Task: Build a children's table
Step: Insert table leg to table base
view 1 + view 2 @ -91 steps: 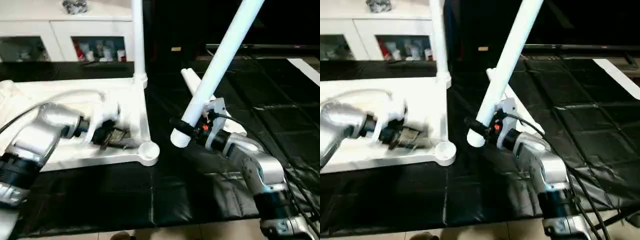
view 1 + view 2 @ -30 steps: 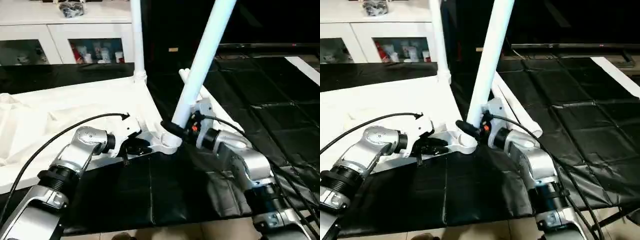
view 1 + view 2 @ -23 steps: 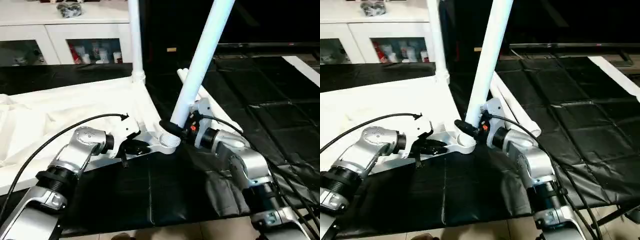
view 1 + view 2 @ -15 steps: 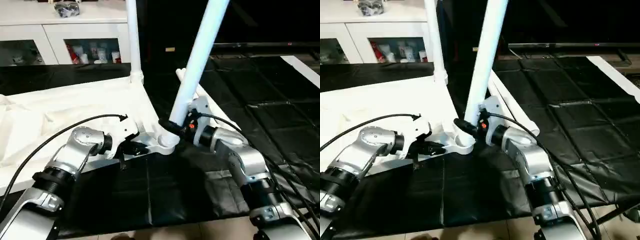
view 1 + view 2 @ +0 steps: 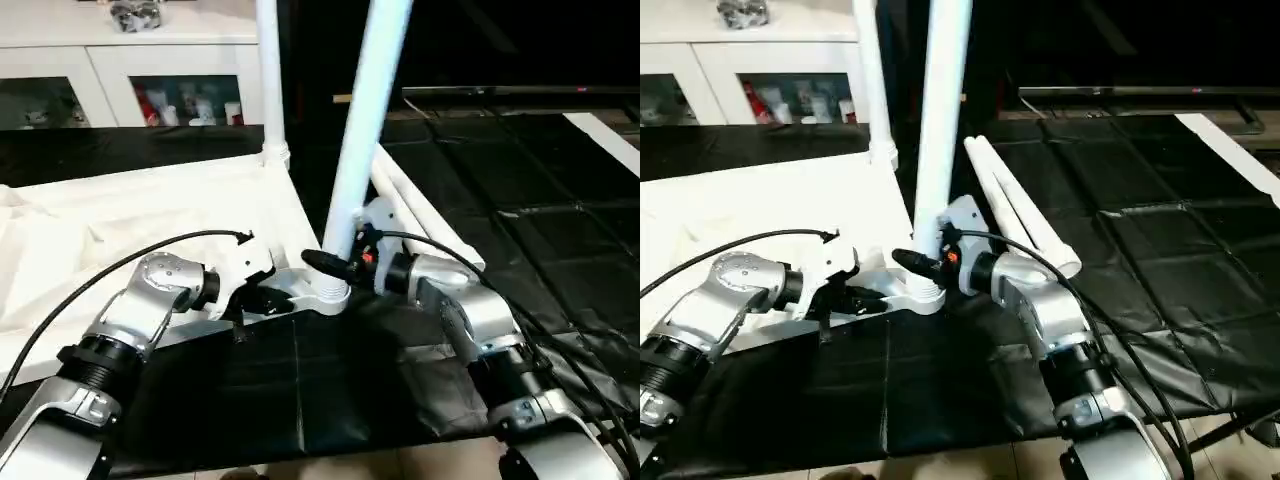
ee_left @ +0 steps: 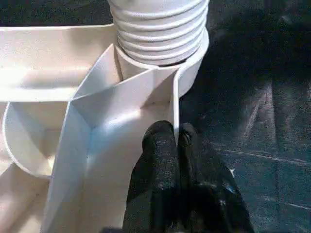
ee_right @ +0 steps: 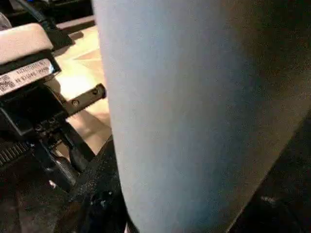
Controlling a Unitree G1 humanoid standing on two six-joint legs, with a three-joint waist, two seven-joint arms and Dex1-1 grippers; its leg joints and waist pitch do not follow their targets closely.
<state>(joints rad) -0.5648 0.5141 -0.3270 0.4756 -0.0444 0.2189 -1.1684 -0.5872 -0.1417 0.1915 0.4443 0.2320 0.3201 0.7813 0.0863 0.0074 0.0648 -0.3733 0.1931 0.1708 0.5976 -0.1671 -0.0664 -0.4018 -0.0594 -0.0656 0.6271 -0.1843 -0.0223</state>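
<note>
Your white plastic tabletop [image 5: 150, 215] lies upside down on a black quilted mat [image 5: 560, 200], its smooth moulded ribs and thin rim wall facing up. At the near corner, a long tubular leg [image 5: 362, 130], matte white and slightly tapered, stands nearly upright with its ridged, threaded foot seated in the round corner socket [image 5: 325, 297]. Your right gripper [image 5: 330, 268] holds that leg low down, one black finger showing across the front of the tube just above the socket. Your left gripper [image 6: 174, 138] is pinched narrow on the tabletop's thin rim wall just beside the same socket, its two rubbery black fingers [image 6: 160, 145] pressed together over the plastic edge. A second leg [image 5: 268, 80] stands upright in the far corner socket. Two more legs [image 5: 1015, 205] lie side by side on the mat, touching each other, just beyond your right forearm. A white cabinet [image 5: 130, 70] with glass doors runs along the back, small coloured items behind the panes.
</note>
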